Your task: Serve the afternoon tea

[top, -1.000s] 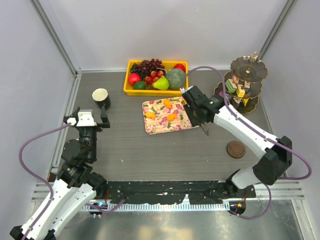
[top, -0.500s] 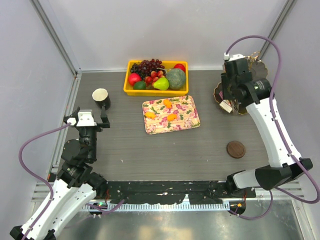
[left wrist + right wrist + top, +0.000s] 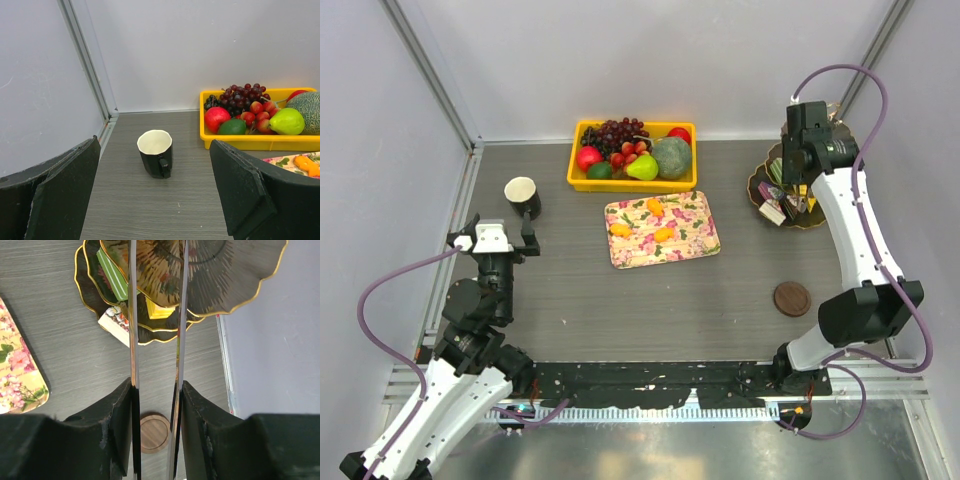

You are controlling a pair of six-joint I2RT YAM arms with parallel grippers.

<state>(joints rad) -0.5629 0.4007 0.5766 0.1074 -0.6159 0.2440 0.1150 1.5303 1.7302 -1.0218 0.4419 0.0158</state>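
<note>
Once over tray [image 3: 698, 228], right tool [image 3: 156, 392] with tongs [image 3: 133, 315] now above stand [image 3: 240, 280].

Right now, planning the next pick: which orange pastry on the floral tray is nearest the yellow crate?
The pastry at the tray's far edge; the other two sit further forward.

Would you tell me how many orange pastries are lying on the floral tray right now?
3 orange pastries: one near the far edge of the floral tray, one on its left side, one about mid-tray. More may be hidden on the three-tier stand.
</note>
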